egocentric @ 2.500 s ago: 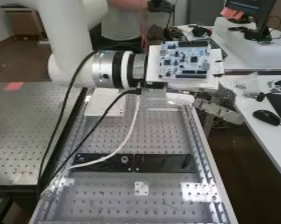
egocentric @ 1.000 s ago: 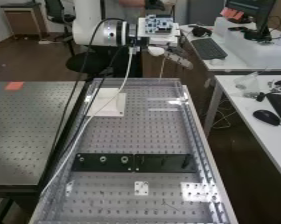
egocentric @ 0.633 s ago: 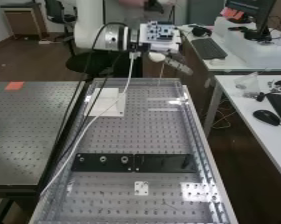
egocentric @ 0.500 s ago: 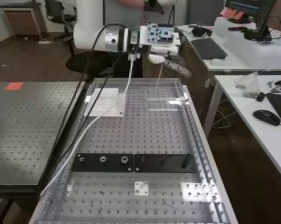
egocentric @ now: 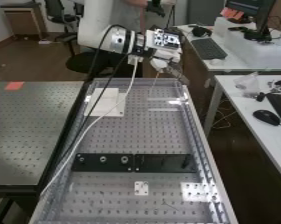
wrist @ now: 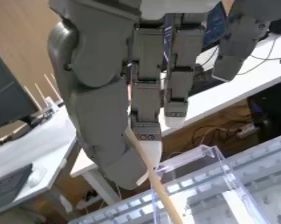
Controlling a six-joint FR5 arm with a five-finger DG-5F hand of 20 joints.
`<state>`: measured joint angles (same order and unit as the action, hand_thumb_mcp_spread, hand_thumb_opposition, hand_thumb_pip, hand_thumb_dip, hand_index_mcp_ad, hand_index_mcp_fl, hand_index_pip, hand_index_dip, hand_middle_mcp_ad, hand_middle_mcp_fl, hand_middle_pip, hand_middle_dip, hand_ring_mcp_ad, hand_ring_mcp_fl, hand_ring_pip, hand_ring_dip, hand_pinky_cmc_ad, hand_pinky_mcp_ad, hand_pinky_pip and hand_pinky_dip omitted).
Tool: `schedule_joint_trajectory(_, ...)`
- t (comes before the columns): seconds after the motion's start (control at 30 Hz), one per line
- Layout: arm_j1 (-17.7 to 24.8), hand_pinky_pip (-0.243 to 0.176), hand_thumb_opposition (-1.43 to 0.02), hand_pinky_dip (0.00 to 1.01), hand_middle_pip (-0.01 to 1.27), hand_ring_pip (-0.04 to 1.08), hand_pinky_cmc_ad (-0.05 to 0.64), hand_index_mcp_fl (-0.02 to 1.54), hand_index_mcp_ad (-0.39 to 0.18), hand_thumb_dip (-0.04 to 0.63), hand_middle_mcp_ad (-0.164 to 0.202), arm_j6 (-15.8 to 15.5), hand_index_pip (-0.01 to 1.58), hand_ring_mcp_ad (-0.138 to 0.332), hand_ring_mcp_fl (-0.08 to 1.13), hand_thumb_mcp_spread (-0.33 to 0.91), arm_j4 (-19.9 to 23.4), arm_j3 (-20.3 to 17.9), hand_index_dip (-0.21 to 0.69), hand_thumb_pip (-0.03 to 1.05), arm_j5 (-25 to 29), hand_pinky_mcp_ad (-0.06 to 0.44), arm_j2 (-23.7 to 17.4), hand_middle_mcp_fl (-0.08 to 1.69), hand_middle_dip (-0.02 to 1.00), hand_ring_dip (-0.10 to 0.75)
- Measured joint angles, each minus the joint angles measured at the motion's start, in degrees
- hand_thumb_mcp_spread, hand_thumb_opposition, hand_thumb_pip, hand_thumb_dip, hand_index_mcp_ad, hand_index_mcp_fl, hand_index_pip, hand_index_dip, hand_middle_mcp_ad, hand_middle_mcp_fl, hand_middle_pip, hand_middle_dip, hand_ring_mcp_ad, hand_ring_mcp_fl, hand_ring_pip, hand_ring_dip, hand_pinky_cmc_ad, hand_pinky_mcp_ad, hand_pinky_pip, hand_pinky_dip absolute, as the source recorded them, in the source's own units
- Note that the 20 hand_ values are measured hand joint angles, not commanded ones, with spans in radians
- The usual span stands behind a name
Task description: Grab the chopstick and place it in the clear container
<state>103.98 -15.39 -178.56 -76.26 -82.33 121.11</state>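
- High view, upper middle of the frame: the robot hand is at the far end of the counter, on the end of the arm, tilted downward.
- It pinches 1 chopstick between thumb and fingers near the stick's upper end; the long free part slants down and out of the grip.
- The chopstick's lower part crosses the clear container in the wrist view; whether the tip is already inside the walls or only in front of them, I cannot tell.
- In the high view the container is at the upper middle, right of the white block; the black bar lies nearer the lower part of the frame.
- The step in hand looks like bringing the stick over the opening, so the task seems well along, with the release left.
- To do it well: tip the stick closer to upright, centre its low end within the rim, lower slowly, and open only once the tip is well inside.
- With so thin a stick, a brush against the rim could swivel it in the pinch or push the light-looking container aside.
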Motion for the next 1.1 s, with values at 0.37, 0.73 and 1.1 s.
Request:
schedule_joint_trajectory(0.37, -1.3, 0.037, -1.08, 0.16, 0.19, 0.12, 0.367, 1.18, -0.115, 0.346, -0.079, -6.9, 0.57, 0.021, 0.68, 0.84, -12.2, 11.2, 0.443, 0.37, -7.3, 0.328, 6.3, 1.33, 0.85, 0.531)
schedule_joint_trajectory(0.73, -2.3, 0.037, -1.08, 0.16, 0.2, 0.12, 0.367, 1.2, -0.115, 0.346, -0.079, -8.8, 0.57, 0.023, 0.68, 0.84, -15.5, 13.5, 0.445, 0.37, -8.5, 0.332, 8.0, 1.34, 0.85, 0.527)
schedule_joint_trajectory(1.1, -2.9, 0.037, -1.08, 0.16, 0.19, 0.12, 0.367, 1.19, -0.115, 0.346, -0.079, -6.8, 0.57, 0.023, 0.68, 0.84, -16.2, 15.9, 0.445, 0.37, -6.3, 0.332, 11.2, 1.34, 0.85, 0.539)
